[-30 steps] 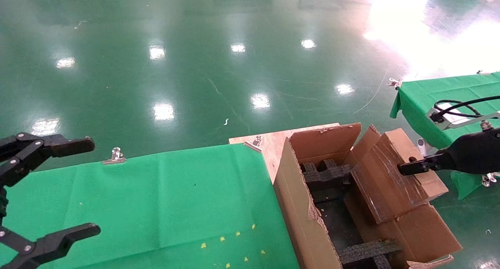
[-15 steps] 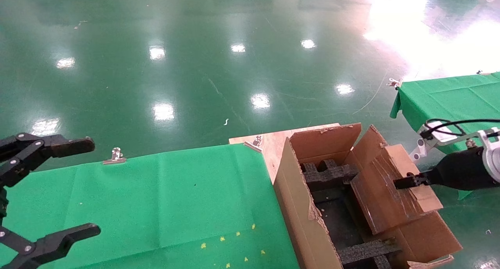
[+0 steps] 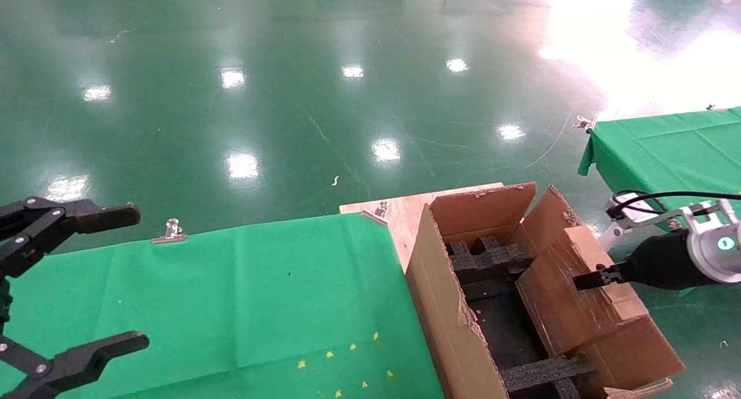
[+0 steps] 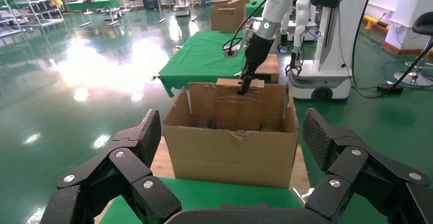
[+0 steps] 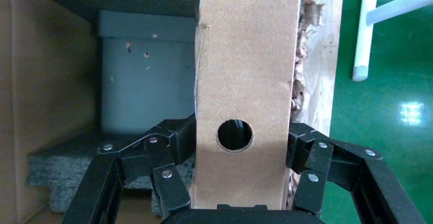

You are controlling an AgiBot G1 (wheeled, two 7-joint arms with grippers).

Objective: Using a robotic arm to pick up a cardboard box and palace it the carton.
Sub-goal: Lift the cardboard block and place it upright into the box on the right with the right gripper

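The fingers (image 5: 168, 155) of the right gripper (image 5: 239, 147) press against both broad faces of the cardboard box (image 5: 246, 81), clamping it just beside the small round hole in its narrow face. In the head view this gripper (image 3: 590, 280) sits at the right of the frame, low down, with the box (image 3: 570, 297) tilted under it, its lower end dipping into the carton (image 3: 448, 306) and its upper end leaning against the carton's right-hand flap. Behind the gripper comes the robotic arm (image 3: 703, 251), with a glowing teal ring and a black cable looping above it.

The carton stands open at the lower right of the head view, its near wall torn along the top edge, black foam pieces (image 3: 489, 257) visible inside. It rests on a bare wooden board (image 3: 405, 208) beside the green cloth (image 3: 231, 295) that fills the lower left.

The left gripper (image 3: 87, 277) hangs at the far left edge of the head view over the cloth, its fingers (image 4: 145, 134) spread wide and holding nothing. In the left wrist view the carton (image 4: 232, 145) lies straight ahead between them, well apart.
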